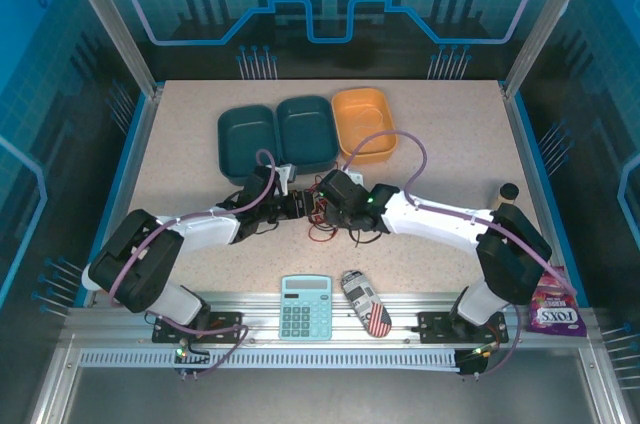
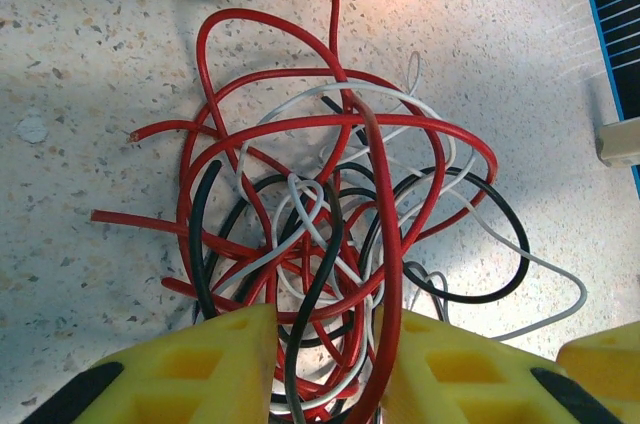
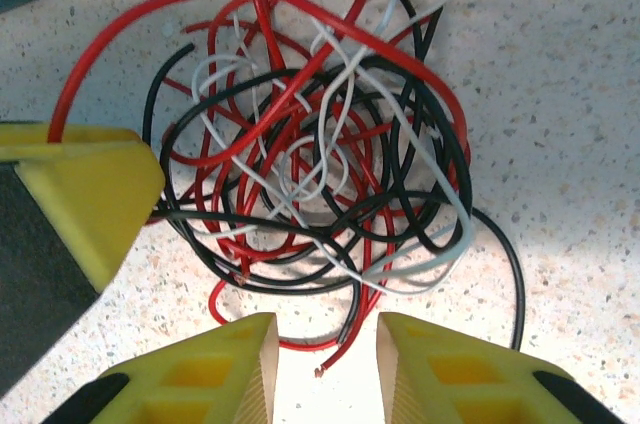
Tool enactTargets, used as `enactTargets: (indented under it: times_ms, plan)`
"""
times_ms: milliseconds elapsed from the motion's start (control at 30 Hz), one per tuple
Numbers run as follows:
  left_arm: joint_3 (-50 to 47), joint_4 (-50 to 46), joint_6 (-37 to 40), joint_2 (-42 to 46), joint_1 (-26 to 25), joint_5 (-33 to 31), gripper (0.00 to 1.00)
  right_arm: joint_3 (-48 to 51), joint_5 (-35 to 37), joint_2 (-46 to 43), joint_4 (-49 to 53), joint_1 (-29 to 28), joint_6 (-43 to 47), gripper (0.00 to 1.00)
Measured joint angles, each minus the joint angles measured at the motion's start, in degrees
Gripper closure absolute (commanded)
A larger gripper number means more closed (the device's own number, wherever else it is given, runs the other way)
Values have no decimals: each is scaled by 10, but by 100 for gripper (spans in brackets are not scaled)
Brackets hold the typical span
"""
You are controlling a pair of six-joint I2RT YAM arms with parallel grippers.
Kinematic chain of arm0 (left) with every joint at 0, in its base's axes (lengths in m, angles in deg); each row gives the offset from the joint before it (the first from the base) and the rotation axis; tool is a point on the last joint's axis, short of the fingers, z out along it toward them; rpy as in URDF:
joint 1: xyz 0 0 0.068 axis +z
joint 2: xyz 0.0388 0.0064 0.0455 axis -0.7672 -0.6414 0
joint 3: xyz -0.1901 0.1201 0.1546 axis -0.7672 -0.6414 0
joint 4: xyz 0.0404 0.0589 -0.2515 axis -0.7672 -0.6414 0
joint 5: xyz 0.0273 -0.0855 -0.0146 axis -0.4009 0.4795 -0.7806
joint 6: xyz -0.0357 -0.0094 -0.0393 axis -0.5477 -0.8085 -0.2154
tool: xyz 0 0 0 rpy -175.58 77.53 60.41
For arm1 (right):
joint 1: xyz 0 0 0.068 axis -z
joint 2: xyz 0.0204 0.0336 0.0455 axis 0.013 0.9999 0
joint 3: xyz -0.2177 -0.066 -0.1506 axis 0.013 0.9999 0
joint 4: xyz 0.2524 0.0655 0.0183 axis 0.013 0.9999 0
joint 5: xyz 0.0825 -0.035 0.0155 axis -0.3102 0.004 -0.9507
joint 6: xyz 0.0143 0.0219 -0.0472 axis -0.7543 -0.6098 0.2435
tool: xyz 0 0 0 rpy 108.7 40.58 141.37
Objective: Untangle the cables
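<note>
The cables [image 1: 325,227] are one tangle of thin red, black and white wires lying on the speckled table [image 1: 190,154] between the two arms. In the left wrist view the cables [image 2: 388,214] loop ahead of my left gripper [image 2: 330,332]. Its yellow fingers stand apart, with red, black and white strands running loosely through the gap. My right gripper [image 3: 327,336] is open at the opposite side of the cables [image 3: 310,144], and a bare red wire end lies on the table between its fingers. From above, my left gripper [image 1: 300,206] and my right gripper [image 1: 337,206] nearly meet over the heap.
Two teal bins [image 1: 248,139] [image 1: 306,132] and an orange bin [image 1: 363,122] stand just behind the tangle. A calculator [image 1: 305,306] and a flag-patterned object [image 1: 367,302] lie at the near edge. A pink candy bag [image 1: 557,312] sits at the right.
</note>
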Motion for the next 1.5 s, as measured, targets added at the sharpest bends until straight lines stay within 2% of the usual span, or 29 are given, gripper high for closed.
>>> enactTargets:
  times_ms: [367, 733, 800, 967, 1067, 1200, 1500]
  plan:
    - [0, 1, -3, 0, 0, 0, 68, 14, 12, 0, -23, 2, 0, 68]
    - [0, 1, -3, 0, 0, 4, 69, 3, 27, 47, -45, 29, 6, 69]
    - [0, 1, -3, 0, 0, 4, 69, 3, 26, 47, -53, 33, 9, 74]
    - [0, 1, -3, 0, 0, 4, 69, 3, 27, 47, -68, 46, 31, 96]
    - [0, -1, -2, 0, 0, 4, 72, 3, 35, 42, -66, 48, 42, 100]
    - [0, -11, 2, 0, 0, 4, 77, 2, 46, 2, -42, 47, 62, 100]
    - [0, -22, 7, 0, 0, 4, 86, -28, 73, -162, 18, 36, 114, 100]
